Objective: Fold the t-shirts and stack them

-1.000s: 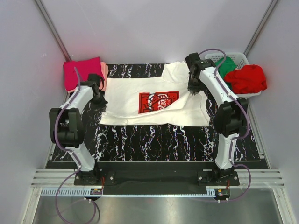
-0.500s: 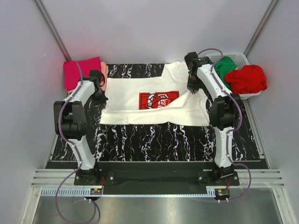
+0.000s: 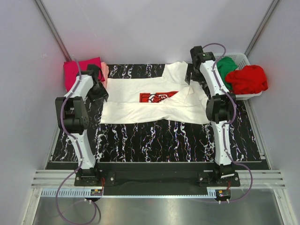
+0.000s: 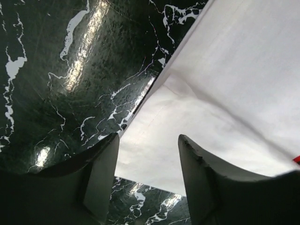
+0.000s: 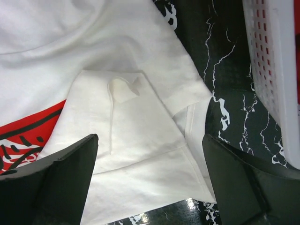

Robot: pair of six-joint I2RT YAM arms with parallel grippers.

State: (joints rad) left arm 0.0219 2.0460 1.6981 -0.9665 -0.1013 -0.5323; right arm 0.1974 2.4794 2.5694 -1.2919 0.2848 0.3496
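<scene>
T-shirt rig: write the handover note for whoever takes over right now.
Left gripper: open, holding nothing, over the white shirt at its left edge.
Right gripper: open, holding nothing, above a folded-over flap of that shirt.
Magenta shirt and salmon shirt: stacked at the far left corner.
Green shirt and red shirt: unfolded, in the basket.
Done: one flap folded in.
Left: finish the white shirt, stack it, then green and red.

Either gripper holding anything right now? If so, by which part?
Nothing is held. The left gripper and right gripper are both open over the white t-shirt.
</scene>
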